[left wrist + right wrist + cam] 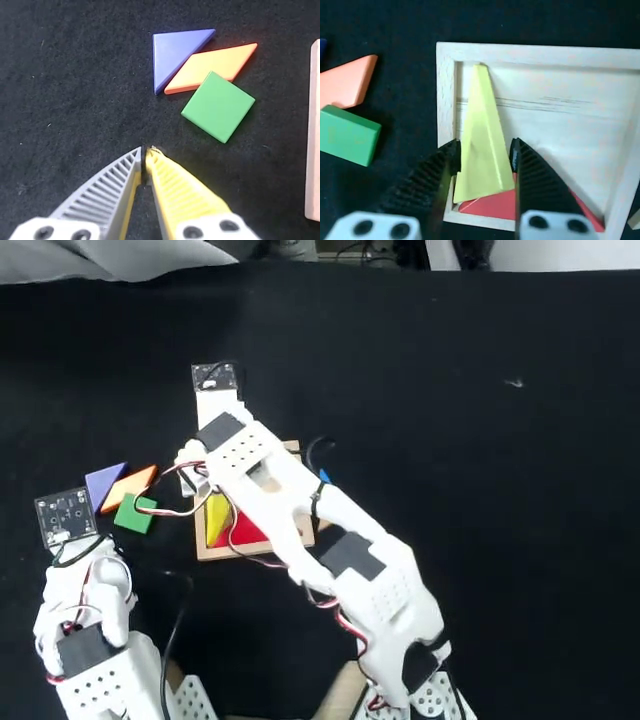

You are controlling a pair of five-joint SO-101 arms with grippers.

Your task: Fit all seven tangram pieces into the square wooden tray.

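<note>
High view: fixed, off the arms, steeply down over the table (520, 440), far enough to hold both arms. Left wrist view: close above the table, facing down past left gripper (146, 150). Right wrist view: close, down past right gripper (483, 145) into tray (446, 90). All three share tray rim and green square (135, 513); high and right wrist also yellow triangle (480, 125).

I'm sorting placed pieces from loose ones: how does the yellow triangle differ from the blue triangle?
The yellow triangle is in the wooden tray, between the right gripper's fingers; the blue triangle lies on the black table, with the shut left gripper apart from it. Yellow overlaps the red piece; blue borders the orange parallelogram. Both are triangles.
</note>
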